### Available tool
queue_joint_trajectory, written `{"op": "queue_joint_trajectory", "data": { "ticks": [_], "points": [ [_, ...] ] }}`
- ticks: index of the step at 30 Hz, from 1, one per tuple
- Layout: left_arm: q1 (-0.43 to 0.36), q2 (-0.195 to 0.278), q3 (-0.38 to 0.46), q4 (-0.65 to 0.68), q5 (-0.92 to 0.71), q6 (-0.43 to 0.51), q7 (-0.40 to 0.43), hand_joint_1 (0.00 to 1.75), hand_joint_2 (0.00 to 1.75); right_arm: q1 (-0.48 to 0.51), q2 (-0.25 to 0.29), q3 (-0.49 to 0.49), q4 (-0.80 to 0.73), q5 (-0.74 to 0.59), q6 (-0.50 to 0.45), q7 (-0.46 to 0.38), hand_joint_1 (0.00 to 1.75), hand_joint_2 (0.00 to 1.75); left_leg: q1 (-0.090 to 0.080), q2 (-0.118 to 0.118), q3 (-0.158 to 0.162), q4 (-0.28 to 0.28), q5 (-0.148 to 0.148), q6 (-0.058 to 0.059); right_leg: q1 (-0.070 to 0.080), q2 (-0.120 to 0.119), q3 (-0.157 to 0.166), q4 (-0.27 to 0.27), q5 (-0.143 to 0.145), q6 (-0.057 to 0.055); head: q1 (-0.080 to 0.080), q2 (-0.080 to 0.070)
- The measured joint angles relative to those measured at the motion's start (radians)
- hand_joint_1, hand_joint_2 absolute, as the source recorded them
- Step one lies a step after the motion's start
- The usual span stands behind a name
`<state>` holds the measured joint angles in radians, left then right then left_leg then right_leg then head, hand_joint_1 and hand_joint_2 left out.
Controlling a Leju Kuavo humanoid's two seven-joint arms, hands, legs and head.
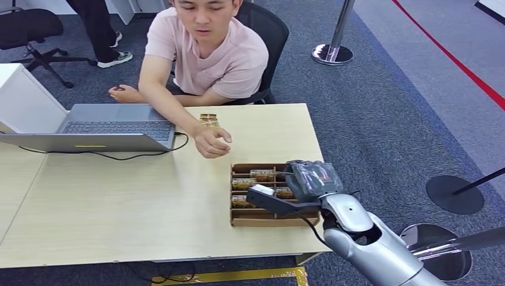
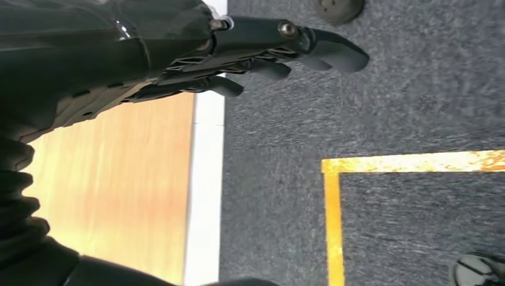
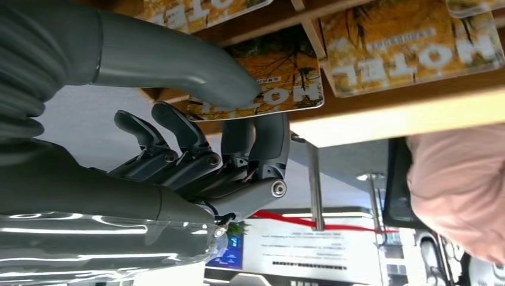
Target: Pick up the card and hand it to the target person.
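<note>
Head view: a cardboard tray (image 1: pixel 238 219) sits near the table's (image 1: pixel 119 202) front right corner, with carpet beyond both edges. Bare tabletop lies between the tray and the person's hand (image 1: pixel 212 142), which hovers just behind it. The right hand (image 1: pixel 309 179) is over the tray's right side, hiding its fingers. Right wrist view: thumb and fingers (image 3: pixel 262 137) pinch a yellow card (image 3: pixel 280 89) above a tray divider. Left wrist view: the left hand (image 2: pixel 262 53) hangs by the table edge, fingers loosely extended, holding nothing.
</note>
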<state>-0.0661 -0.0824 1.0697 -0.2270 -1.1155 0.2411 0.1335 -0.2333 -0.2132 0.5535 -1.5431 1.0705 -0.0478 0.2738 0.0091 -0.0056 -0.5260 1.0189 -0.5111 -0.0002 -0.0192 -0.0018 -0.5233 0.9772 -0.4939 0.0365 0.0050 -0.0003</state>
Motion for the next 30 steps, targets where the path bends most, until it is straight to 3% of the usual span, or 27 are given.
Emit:
{"op": "queue_joint_trajectory", "data": {
  "ticks": [10, 25, 30],
  "points": [
    [0.000, 0.000, 0.004, 0.000, 0.000, 0.002, -0.003, 0.00, 1.75, 0.001, 0.000, -0.060, -0.170, -0.097, -0.231, -0.182, 1.50, 1.75, 0.000, 0.000, 0.000, 0.000, 0.000, 0.000, 0.000, 0.000, 0.000, 0.000, 0.000, 0.000, 0.000, 0.000],
    [-0.002, 0.000, 0.007, 0.000, -0.008, 0.002, 0.000, 0.00, 1.75, -0.004, 0.035, -0.092, -0.209, -0.078, -0.301, -0.288, 1.50, 1.75, 0.000, 0.000, -0.001, 0.000, 0.000, 0.000, 0.000, 0.000, 0.000, 0.000, 0.000, 0.000, 0.000, 0.000],
    [-0.007, 0.000, 0.007, 0.000, -0.034, 0.000, -0.005, 0.00, 1.75, -0.049, 0.061, -0.079, -0.108, 0.004, -0.378, -0.360, 1.50, 1.75, 0.000, 0.000, -0.001, 0.000, 0.000, 0.000, 0.000, 0.000, 0.000, 0.000, 0.000, 0.000, 0.000, 0.000]
  ]
}}
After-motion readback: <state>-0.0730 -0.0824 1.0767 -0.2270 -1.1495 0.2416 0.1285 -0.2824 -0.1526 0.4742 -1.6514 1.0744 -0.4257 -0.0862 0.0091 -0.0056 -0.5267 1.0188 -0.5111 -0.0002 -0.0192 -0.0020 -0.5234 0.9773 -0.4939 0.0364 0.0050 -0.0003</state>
